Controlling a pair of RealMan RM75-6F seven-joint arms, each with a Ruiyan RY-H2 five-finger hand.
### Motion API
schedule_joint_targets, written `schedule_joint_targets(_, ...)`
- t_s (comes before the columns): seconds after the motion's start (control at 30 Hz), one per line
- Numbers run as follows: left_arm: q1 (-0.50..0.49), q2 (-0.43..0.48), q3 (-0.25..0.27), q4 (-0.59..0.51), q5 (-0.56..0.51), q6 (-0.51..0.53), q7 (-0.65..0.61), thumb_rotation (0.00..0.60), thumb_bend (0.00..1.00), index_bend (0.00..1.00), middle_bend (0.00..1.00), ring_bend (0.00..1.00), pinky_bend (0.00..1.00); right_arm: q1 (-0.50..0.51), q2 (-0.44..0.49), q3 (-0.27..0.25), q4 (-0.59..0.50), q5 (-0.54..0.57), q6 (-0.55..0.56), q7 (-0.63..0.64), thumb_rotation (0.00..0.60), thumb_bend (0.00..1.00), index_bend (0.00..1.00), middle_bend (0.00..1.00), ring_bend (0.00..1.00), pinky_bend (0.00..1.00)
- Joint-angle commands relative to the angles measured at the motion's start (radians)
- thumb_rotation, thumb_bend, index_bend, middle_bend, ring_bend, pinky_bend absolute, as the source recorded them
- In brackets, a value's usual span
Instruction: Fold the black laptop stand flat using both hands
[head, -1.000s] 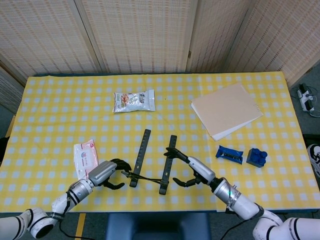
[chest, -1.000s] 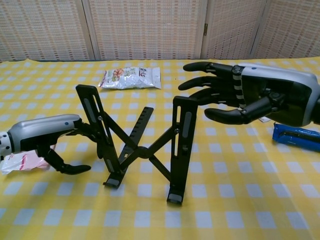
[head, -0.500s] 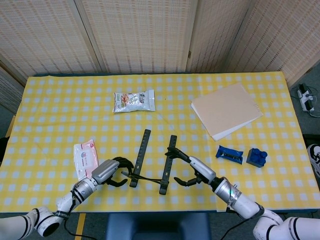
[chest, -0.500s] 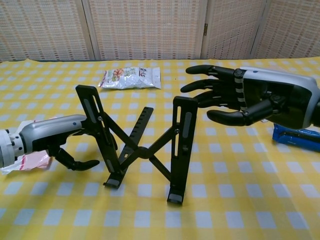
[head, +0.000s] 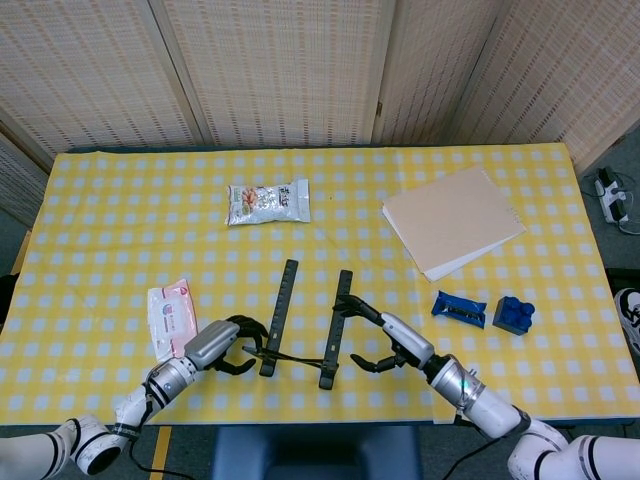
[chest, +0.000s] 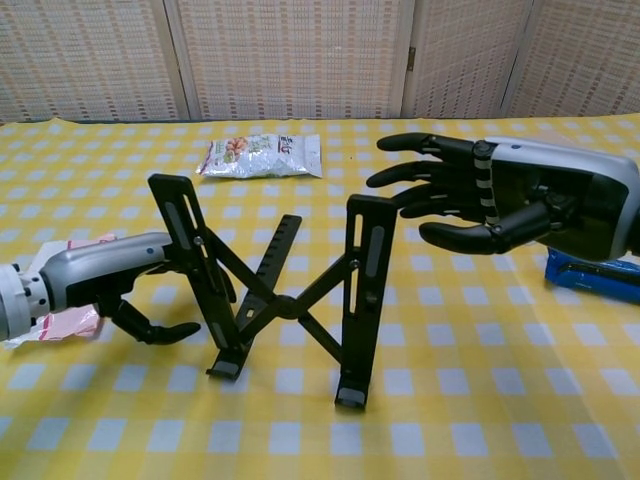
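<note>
The black laptop stand (chest: 285, 300) stands unfolded near the table's front edge, its two upright bars joined by crossed links; from above its bars (head: 337, 328) lie side by side. My left hand (chest: 105, 282) reaches in from the left, its fingers against the back of the left bar and its thumb curled low and free. In the head view the left hand (head: 222, 345) sits just left of the stand. My right hand (chest: 505, 200) hovers with fingers spread just right of the right bar's top, a finger touching it, and the right hand (head: 395, 342) holds nothing.
A pink wipes pack (head: 170, 315) lies beside my left hand. A snack bag (head: 268, 202) lies behind the stand. Tan sheets (head: 452, 220) are at the back right. A blue wrapper (head: 459, 308) and a blue block (head: 513, 314) sit right of my right hand.
My left hand has slid right, closer against the stand's left bar. My right hand has drifted slightly right. The stand keeps its shape.
</note>
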Motion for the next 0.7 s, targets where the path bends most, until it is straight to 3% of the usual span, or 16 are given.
schedule_joint_targets(0.03, 0.002, -0.003, -0.001, 0.002, 0.001, 0.003, 0.0, 0.6, 0.45, 0.53, 0.34, 0.23, 0.19, -0.002, 0.001, -0.001, 0.0, -0.001, 0.001, 0.0, 0.6, 0.42, 0.0, 0.15, 0.16, 0.1)
schedule_joint_targets(0.23, 0.002, -0.001, -0.01, -0.001, -0.009, 0.0, -0.008, 0.6, 0.45, 0.46, 0.34, 0.2, 0.18, -0.005, 0.004, -0.003, -0.001, -0.009, 0.006, 0.006, 0.6, 0.42, 0.0, 0.15, 0.16, 0.1)
schedule_joint_targets(0.7, 0.004, -0.006, -0.007, -0.019, -0.004, 0.0, 0.007, 0.6, 0.45, 0.51, 0.34, 0.21, 0.18, -0.01, 0.003, -0.005, 0.012, -0.017, 0.015, 0.029, 0.6, 0.42, 0.0, 0.15, 0.16, 0.1)
